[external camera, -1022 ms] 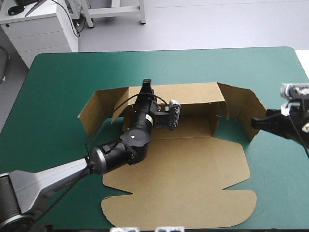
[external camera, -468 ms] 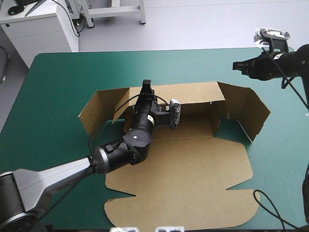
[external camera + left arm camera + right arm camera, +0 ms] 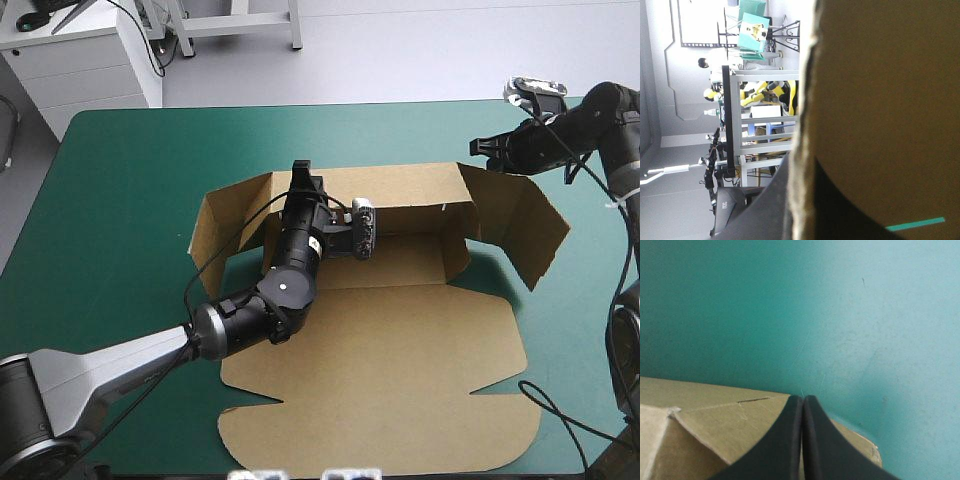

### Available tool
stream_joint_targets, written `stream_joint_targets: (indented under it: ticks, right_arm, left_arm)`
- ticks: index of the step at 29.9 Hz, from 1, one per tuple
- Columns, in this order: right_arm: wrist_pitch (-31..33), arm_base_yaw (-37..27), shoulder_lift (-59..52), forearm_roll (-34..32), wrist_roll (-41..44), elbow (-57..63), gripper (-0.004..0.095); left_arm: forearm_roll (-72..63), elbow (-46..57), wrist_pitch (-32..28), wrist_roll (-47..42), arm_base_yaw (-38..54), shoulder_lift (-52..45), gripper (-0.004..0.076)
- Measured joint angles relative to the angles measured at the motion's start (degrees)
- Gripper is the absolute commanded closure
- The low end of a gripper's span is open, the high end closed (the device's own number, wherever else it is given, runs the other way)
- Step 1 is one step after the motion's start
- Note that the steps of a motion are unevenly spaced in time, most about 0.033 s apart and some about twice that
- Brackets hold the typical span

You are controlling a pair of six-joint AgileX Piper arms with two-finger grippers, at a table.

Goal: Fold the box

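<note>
Over the box (image 3: 400, 350) edge, the right claw (image 3: 803, 400) hovers pinched.

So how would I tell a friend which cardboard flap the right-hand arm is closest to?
On the teal-green table lies a brown box, mostly flat, its far wall raised. Follow that wall to its right end, by the right gripper: the flap there stands up, splaying out toward the table's right edge. The lid beside it lies flat.

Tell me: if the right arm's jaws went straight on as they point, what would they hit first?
Probably the teal-green cover just beyond the box; the shut jaws seem to clear its edge, though depth is unclear.
</note>
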Motion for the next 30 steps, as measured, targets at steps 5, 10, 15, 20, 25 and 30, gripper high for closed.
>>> stream_joint_targets:
  ticks: [5, 10, 15, 20, 25, 30]
  right_arm:
    - [3.9, 0.0, -0.4, -1.4, -1.1, -0.1, 0.0922]
    - [4.5, 0.0, -2.4, -1.4, -1.6, 0.0, 0.0922]
    - [4.0, 0.0, -6.9, -0.7, -2.9, 6.4, 0.0922]
    - [-1.1, 0.0, -11.0, 1.6, -5.2, 16.4, 0.0922]
    - [-5.3, 0.0, -13.4, 6.5, -9.6, 23.6, 0.0922]
    - [-9.9, 0.0, -16.5, 14.5, -16.5, 30.3, 0.0922]
  left_arm:
    - [0.0, 0.1, 0.0, -0.1, 0.0, 0.0, 0.0731]
    - [0.0, 0.1, 0.0, -0.2, 0.0, 0.1, 0.0731]
    - [-0.1, 0.1, -0.1, -0.2, 0.0, 1.1, 0.0731]
    - [-0.1, 0.1, 0.0, -0.2, 0.0, 1.9, 0.0731]
    - [-0.2, 0.1, 0.0, -0.2, 0.0, 2.1, 0.0731]
    - [-0.2, 0.1, 1.2, -0.2, 0.0, 3.4, 0.0731]
